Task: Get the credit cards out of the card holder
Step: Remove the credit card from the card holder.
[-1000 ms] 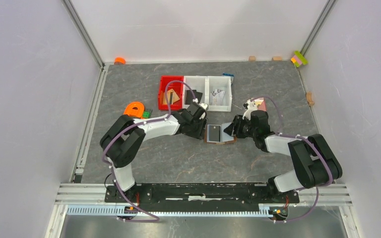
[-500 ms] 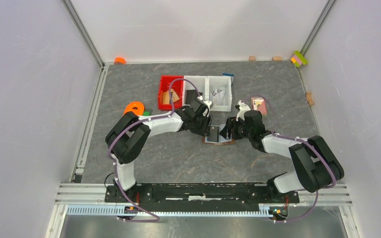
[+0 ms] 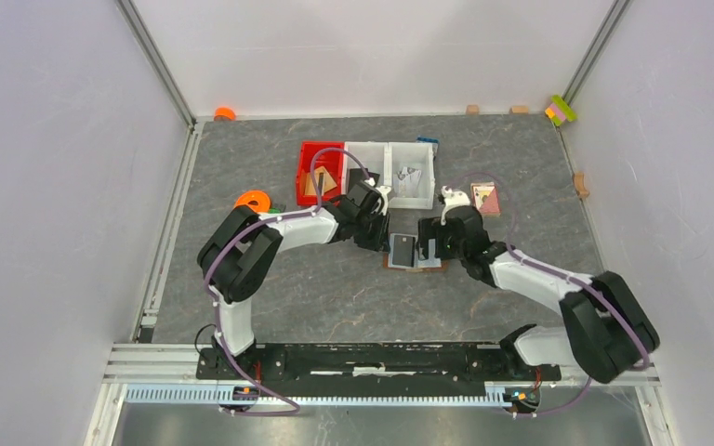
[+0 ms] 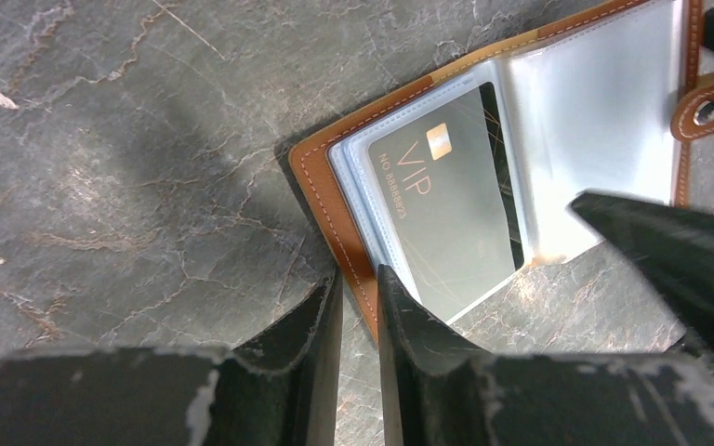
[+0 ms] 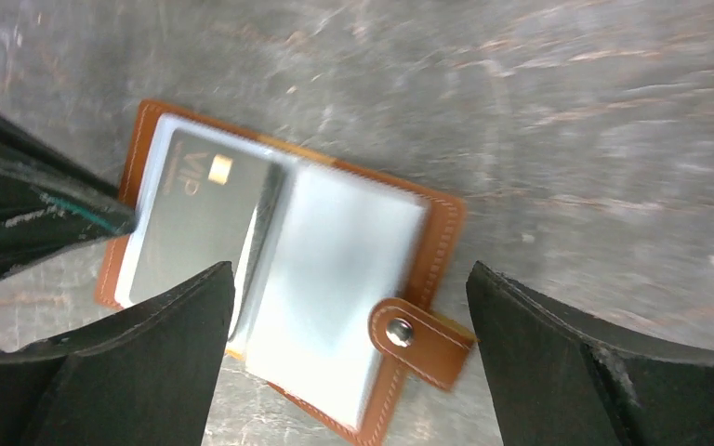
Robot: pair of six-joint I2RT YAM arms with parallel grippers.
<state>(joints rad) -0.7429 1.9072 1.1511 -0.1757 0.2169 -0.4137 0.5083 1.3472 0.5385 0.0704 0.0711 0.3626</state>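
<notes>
The brown card holder (image 3: pixel 415 263) lies open on the table, pale sleeves up. A dark grey credit card (image 3: pixel 402 247) marked VIP sits in its left sleeve (image 4: pixel 446 204), also seen in the right wrist view (image 5: pixel 200 223). My left gripper (image 3: pixel 379 240) is shut, its tips (image 4: pixel 358 279) down at the holder's brown left edge (image 4: pixel 321 204). My right gripper (image 3: pixel 432 243) is open wide (image 5: pixel 349 279) above the holder's right half, straddling the snap tab (image 5: pixel 418 339). Any other cards are hidden.
A red bin (image 3: pixel 305 177) and white bins (image 3: pixel 418 197) stand just behind the holder. A pink-red picture card (image 3: pixel 485 198) lies to the right. An orange ring (image 3: pixel 254 200) is at the left. Small blocks (image 3: pixel 561 110) sit by the right wall.
My right gripper still hangs over the holder's right half. My left gripper has stayed at the holder's left edge.
</notes>
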